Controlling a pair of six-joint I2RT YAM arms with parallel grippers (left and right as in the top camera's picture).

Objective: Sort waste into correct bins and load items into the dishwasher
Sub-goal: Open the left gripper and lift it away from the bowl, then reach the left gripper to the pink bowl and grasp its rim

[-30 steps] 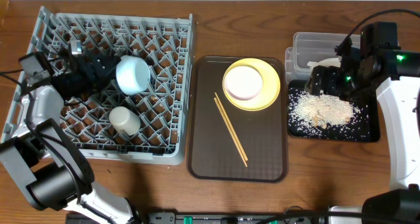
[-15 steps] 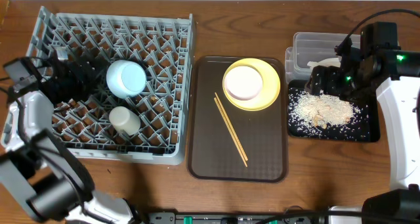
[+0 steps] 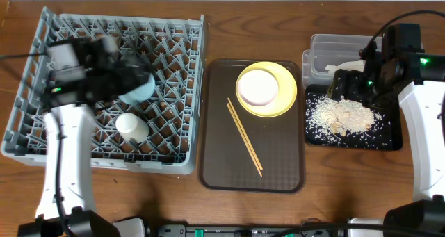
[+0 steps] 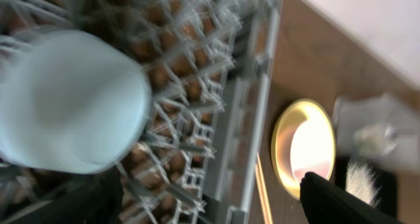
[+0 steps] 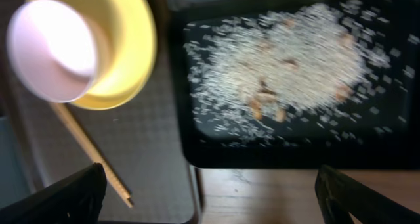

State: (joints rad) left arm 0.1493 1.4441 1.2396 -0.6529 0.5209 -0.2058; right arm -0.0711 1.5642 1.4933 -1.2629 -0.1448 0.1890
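Underneath, a brown wooden table (image 3: 174,195) with visible grain carries everything, and a pale wall (image 4: 367,20) runs behind it. At the left sits the square grey plastic dish rack (image 3: 42,126), a lattice of upright pegs. A smooth light blue bowl (image 4: 72,99) rests among those pegs. The left gripper (image 4: 209,191) hangs over it with its fingers spread wide. The blur makes it hard to say whether one finger brushes the bowl. Just in front of the bowl, a small white cup (image 3: 131,126) stands in the rack.

Mid-table lies a flat brown serving tray (image 3: 278,167) with rounded corners. It holds two thin wooden chopsticks (image 3: 244,136) side by side and a round yellow plate (image 3: 285,101) with a white bowl (image 3: 258,87) on it.

Further right come a clear rectangular tub (image 3: 327,46), holding something white and crumpled, and a shallow black tray (image 3: 389,136). Loose white rice (image 3: 341,115) is strewn across the tray. The right gripper (image 5: 210,184) hovers above it, fingers apart, gripping nothing.
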